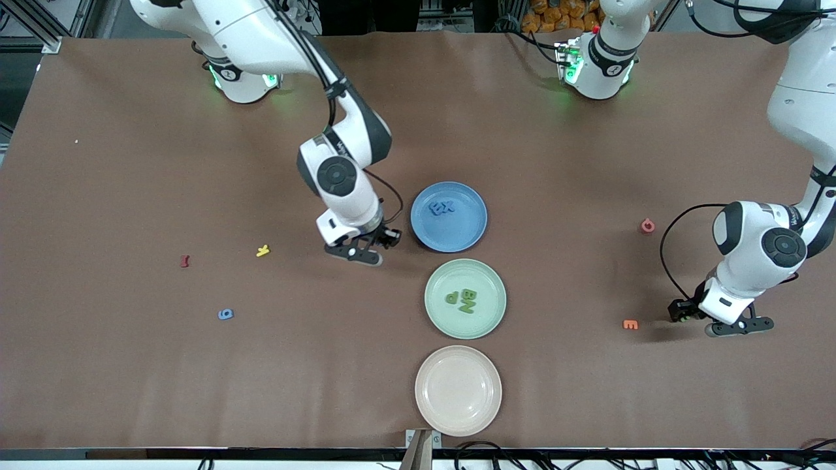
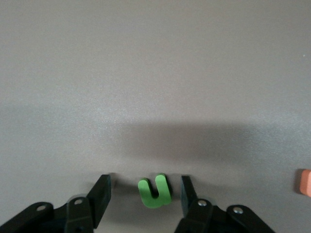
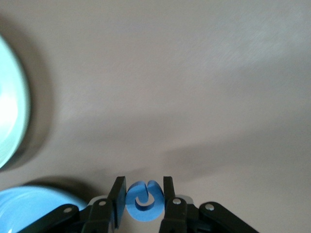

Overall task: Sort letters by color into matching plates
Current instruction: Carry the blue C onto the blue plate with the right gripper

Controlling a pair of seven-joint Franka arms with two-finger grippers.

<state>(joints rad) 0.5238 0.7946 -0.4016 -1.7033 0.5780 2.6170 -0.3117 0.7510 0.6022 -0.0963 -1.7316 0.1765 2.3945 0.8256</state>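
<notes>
Starting at the right arm's end of the table, a dark red letter (image 1: 185, 261) and a yellow letter (image 1: 262, 250) lie on the brown table (image 1: 130, 365), with a loose blue letter (image 1: 225, 314) nearer the front camera than both, all well apart from the plates. The right gripper (image 1: 363, 249) hangs just beside the blue plate (image 1: 431, 235), its fingers (image 3: 119, 196) clamped on a small, chunky, curled blue letter (image 3: 144, 203) whose open side faces away from the wrist. Two dark blue letters (image 1: 441, 208) lie side by side in the blue plate. Nearer the front camera sits the mint green plate (image 1: 444, 320), holding three green letters (image 1: 462, 299) clustered at its centre, and nearer still a beige-pink plate (image 1: 434, 411). Toward the left arm's end, a pink letter (image 1: 647, 226) lies alone and an orange letter (image 1: 630, 324) lies close to the left gripper (image 1: 684, 311). That gripper is low at the table, its fingers (image 2: 101, 194) apart on either side of a bright green U-shaped letter (image 2: 154, 192), not touching it; the U lies flat, its two prongs pointing away from the wrist.
</notes>
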